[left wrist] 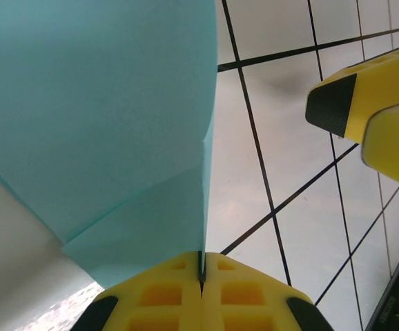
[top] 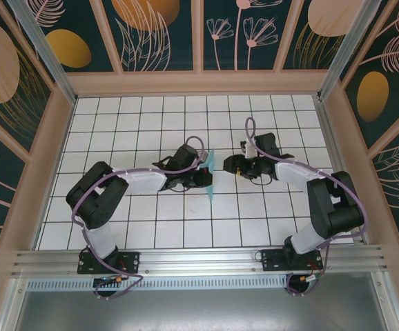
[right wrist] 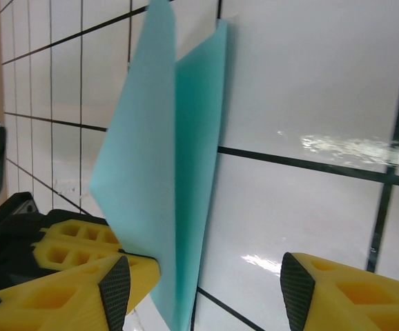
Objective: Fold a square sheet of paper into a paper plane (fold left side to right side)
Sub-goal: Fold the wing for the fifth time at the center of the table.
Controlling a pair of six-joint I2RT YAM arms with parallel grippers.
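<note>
Your left gripper (left wrist: 201,265) was pressed together on the folded paper (left wrist: 103,103), pinching its edge at the bottom centre of the left wrist view. Your right gripper (right wrist: 203,283) was spread, with the paper upright at its left-hand finger; whether they touched, I could not tell. From above, the paper sat mid-frame between both grippers, over the tiled table (top: 151,227).

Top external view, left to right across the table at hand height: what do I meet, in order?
left arm → left hand → paper, standing on edge → right hand → right arm
</note>
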